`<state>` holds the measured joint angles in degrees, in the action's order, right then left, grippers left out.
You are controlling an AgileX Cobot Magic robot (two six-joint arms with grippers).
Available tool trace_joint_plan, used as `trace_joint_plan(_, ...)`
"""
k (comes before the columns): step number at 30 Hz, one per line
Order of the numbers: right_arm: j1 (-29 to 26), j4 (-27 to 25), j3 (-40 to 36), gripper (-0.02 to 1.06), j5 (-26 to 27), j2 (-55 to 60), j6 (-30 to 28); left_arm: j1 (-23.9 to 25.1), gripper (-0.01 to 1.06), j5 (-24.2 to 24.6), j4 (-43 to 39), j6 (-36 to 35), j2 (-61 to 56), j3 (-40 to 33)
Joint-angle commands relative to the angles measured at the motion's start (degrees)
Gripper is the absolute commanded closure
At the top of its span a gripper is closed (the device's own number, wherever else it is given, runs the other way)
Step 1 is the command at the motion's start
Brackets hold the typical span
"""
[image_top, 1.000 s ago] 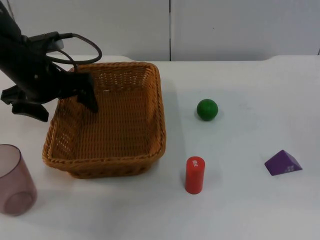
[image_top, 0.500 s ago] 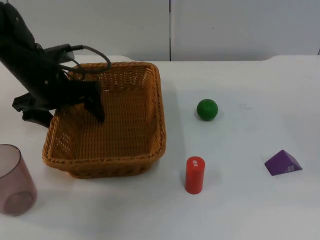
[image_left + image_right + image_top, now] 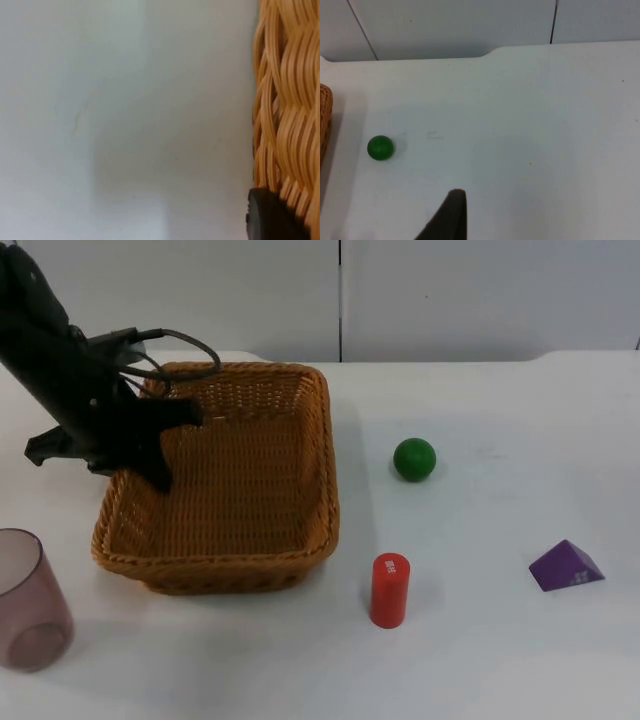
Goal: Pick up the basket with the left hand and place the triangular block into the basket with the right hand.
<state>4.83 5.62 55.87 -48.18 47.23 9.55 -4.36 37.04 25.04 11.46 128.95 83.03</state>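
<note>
The left gripper [image 3: 150,445] sits at the left wall of the wicker basket [image 3: 250,490], one finger reaching down inside the weave and the other outside it, so it straddles the rim and appears pinched on that wall; a hold at the side edge makes sense, since it leaves the basket's open mouth free for something to be dropped in from the right. In the left wrist view the woven wall [image 3: 285,100] stands right against a black fingertip [image 3: 270,215], which fits a grip on the rim rather than a hover beside it. Whether the basket has left the bench [image 3: 480,660] yet I cannot tell; its far side looks a touch raised, but that is a judgement. The triangular block [image 3: 566,566], purple, lies well apart on the right part of the bench, untouched, with a red cylinder [image 3: 389,590] and a green ball [image 3: 414,459] between it and the basket (both will need to be kept clear of on the way across). A translucent cup [image 3: 30,605] stands near the basket's front left corner. The right gripper [image 3: 451,217] waits above the bench with the green ball ahead of it; whether its fingers are spread or together I cannot tell.
</note>
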Motion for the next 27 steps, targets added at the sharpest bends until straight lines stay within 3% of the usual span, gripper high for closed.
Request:
trace_joint_plan(1, -0.01, 0.28, 0.34, 0.00, -0.01, -0.15, 0.02, -0.14, 1.05, 0.56, -1.63, 0.00, 0.07, 0.14)
trace_joint_plan(11, -0.01, 0.38, 0.34, 0.00, 0.60, -0.15, 0.02, -0.14, 1.05, 6.49, -0.60, 0.00, -3.40, -0.07)
trace_joint_plan(22, -0.01, 0.38, 0.34, 0.00, 1.70, -0.15, -0.09, -0.14, 1.05, 15.86, 9.81, 1.65, -13.95, -0.07)
trace_joint_plan(27, -0.01, 0.57, 0.34, 0.00, 2.72, -0.15, -0.48, -0.14, 1.05, 18.47, 12.20, -2.36, -18.96, -1.97)
